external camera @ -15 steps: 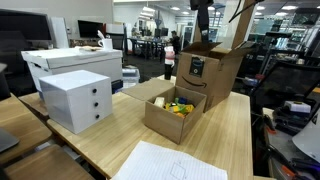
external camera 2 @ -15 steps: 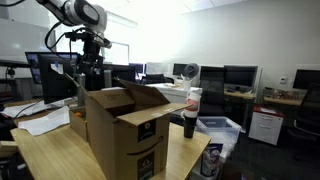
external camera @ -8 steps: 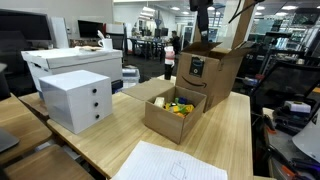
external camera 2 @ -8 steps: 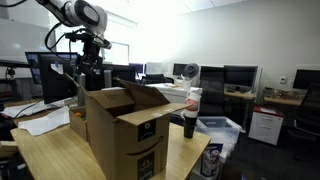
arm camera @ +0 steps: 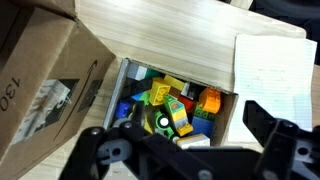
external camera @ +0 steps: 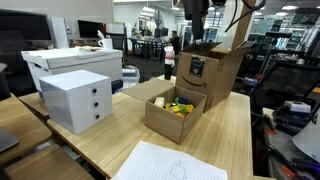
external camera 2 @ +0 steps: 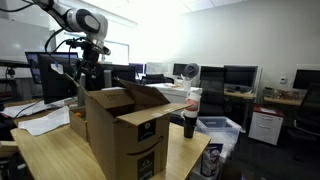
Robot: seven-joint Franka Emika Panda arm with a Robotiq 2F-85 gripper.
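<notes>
A small open cardboard box (external camera: 170,112) stands on the wooden table, filled with several bright toy bricks (arm camera: 172,104) in yellow, green, blue, orange and red. My gripper (arm camera: 175,128) hangs high above it, open, with nothing between its black fingers (arm camera: 270,128). In both exterior views the gripper (external camera: 195,30) (external camera 2: 90,72) is up beside the tall open Amazon box (external camera: 212,70) (external camera 2: 125,130). That tall box fills the left of the wrist view (arm camera: 40,85). The small box (external camera 2: 78,120) is mostly hidden behind it in an exterior view.
A white drawer unit (external camera: 78,98) and a larger white box (external camera: 75,63) stand beside the small box. A sheet of white paper (external camera: 165,162) (arm camera: 270,62) lies at the table's near end. A black cup (external camera 2: 190,125) stands beyond the tall box. Desks and monitors surround the table.
The arm has shifted slightly above the boxes, a little leftward in an exterior view. The jaws stay open and the boxes have not moved.
</notes>
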